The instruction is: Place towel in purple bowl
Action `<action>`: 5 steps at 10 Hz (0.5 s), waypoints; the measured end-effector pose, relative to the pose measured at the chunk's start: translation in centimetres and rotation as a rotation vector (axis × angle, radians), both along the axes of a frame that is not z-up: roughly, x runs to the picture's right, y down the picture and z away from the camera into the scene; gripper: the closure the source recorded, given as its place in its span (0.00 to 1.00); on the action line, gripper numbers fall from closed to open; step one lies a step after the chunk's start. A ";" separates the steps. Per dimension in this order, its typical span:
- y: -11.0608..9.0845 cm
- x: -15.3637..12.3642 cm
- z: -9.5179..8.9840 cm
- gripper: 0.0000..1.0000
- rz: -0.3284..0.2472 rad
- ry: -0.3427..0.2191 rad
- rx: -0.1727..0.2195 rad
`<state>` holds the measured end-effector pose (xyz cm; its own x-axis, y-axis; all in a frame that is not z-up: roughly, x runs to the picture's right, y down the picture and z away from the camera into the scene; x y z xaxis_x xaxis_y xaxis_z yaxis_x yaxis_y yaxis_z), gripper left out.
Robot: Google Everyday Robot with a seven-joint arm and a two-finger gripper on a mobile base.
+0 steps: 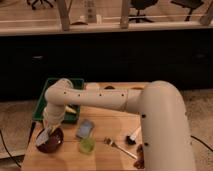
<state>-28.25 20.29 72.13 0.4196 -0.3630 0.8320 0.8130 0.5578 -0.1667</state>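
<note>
1 arm (pixel 100 98) bent down, jaws just over purple bowl (pixel 53 144), open/shut can't tell, green tray (pixel 41 102) behind.

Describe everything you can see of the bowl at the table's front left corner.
The bowl is round, dark purplish-brown and upright on the wooden table, at its front left corner, just in front of the green tray. The gripper hangs over its left side, with a pale towel at the rim; contact is unclear.
</note>
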 end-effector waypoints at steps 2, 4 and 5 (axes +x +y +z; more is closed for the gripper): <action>0.0 0.0 0.0 0.65 -0.001 -0.001 0.003; -0.1 0.0 0.0 0.46 -0.002 -0.001 0.005; 0.0 -0.1 0.0 0.35 -0.003 -0.001 0.006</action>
<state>-28.31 20.26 72.11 0.4174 -0.3696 0.8301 0.8150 0.5564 -0.1620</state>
